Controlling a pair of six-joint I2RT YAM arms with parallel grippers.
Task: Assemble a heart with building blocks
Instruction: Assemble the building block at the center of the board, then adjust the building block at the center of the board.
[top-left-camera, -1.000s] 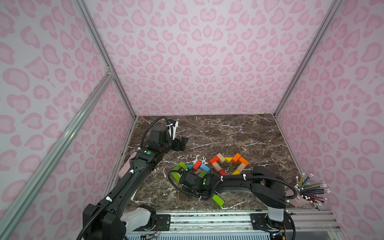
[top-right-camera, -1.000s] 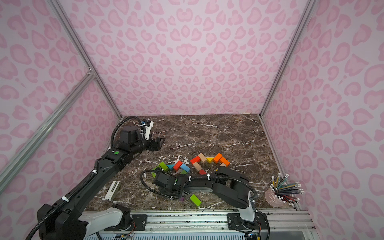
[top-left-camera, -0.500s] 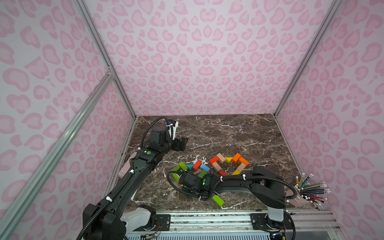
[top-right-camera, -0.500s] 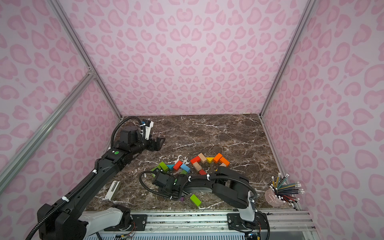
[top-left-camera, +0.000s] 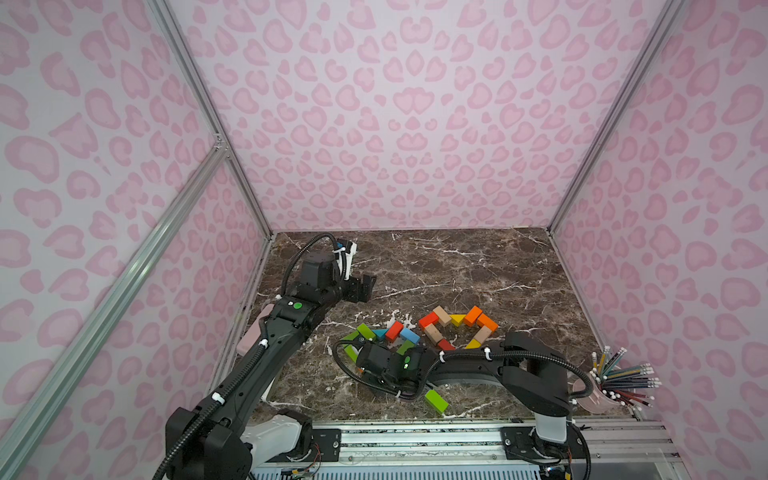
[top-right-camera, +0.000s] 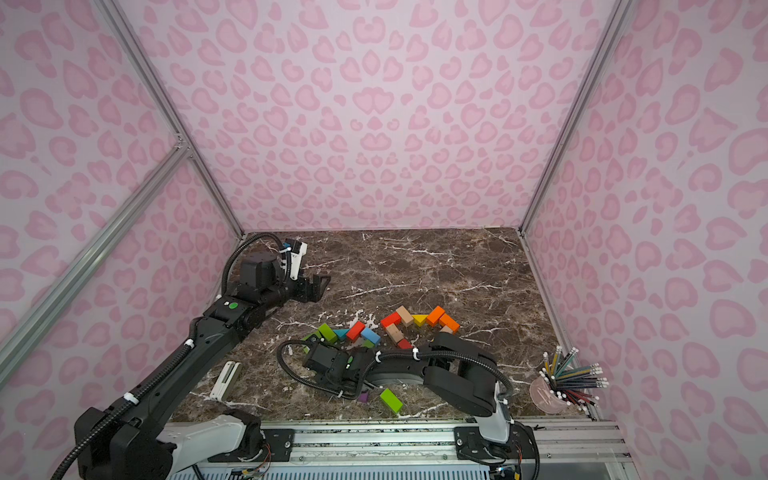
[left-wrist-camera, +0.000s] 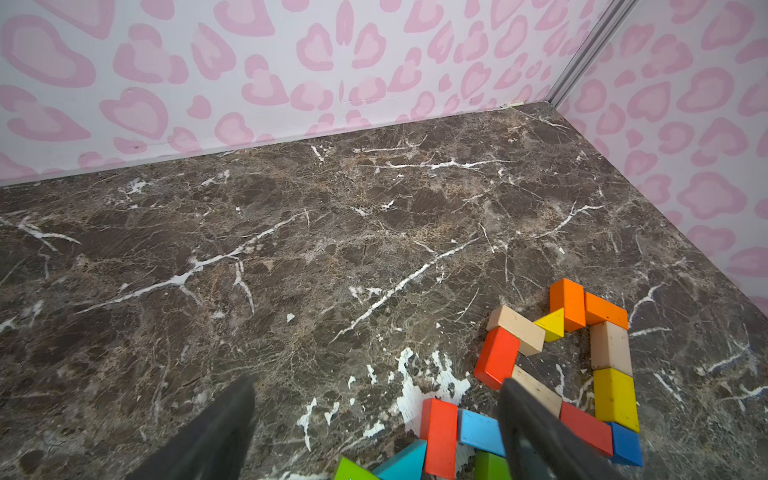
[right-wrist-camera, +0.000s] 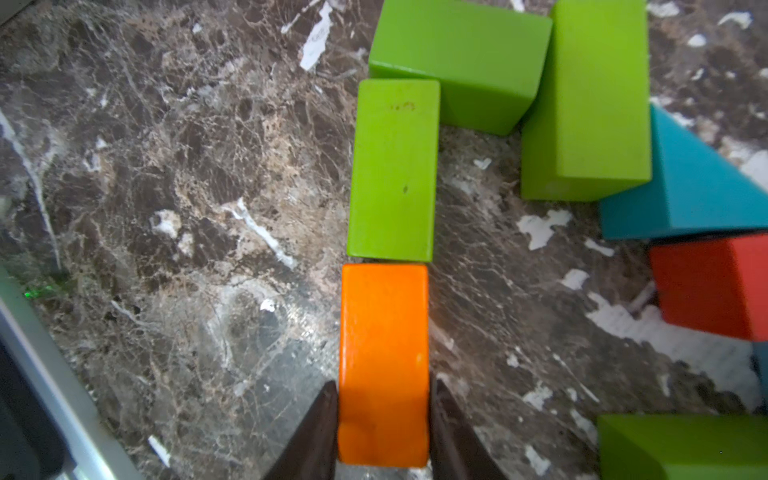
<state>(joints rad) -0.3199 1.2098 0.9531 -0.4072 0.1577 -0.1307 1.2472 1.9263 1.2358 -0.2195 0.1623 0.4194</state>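
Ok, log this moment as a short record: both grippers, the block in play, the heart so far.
left gripper: open, empty, clear of the blocks
right gripper: low over the table, fingers flanking the orange block; grip unclear
orange block: flat, end to end with a green block
heart: block outline partly laid; near side hidden by the right arm
loose: green brick near the front rail

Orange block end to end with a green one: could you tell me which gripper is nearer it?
Right. The right gripper straddles the orange block, its jaws at either side; the left gripper hangs open well away, farther back on the table.
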